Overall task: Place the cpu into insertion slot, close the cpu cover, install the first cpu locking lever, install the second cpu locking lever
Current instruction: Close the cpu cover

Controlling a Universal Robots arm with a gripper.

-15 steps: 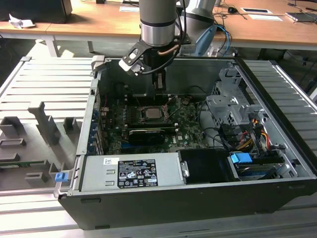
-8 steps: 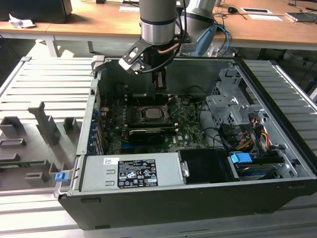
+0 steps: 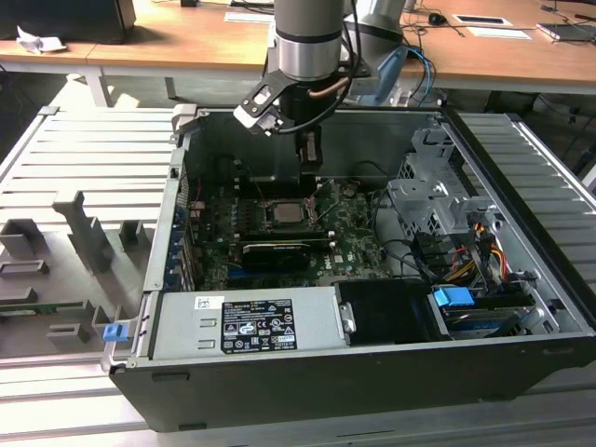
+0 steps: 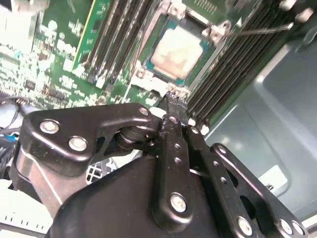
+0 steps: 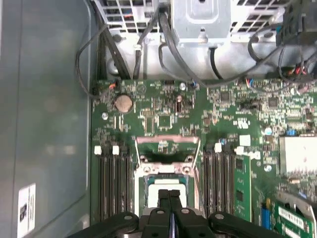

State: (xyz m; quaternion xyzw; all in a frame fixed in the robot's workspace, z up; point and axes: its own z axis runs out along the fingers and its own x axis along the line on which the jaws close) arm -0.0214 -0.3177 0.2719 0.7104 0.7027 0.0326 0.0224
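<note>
The cpu (image 4: 176,54) lies flat in the insertion slot (image 4: 146,75) on the green circuit board, its pale face up. It also shows in the exterior view as the cpu (image 3: 284,212) in the middle of the board. The cpu cover (image 5: 167,145) stands swung up off the slot, with green board visible through its window. A thin metal locking lever (image 4: 261,30) sticks out beside the slot. My gripper (image 5: 171,197) hangs just above the slot's edge, fingers shut together with nothing between them; the gripper (image 4: 173,97) is close to the slot rim.
The board sits inside an open computer case (image 3: 521,158). Memory slots (image 5: 113,183) flank the socket on both sides. A long black card (image 3: 275,251) lies nearer the power supply (image 3: 251,321). Cables and a drive cage (image 3: 438,205) crowd the exterior view's right.
</note>
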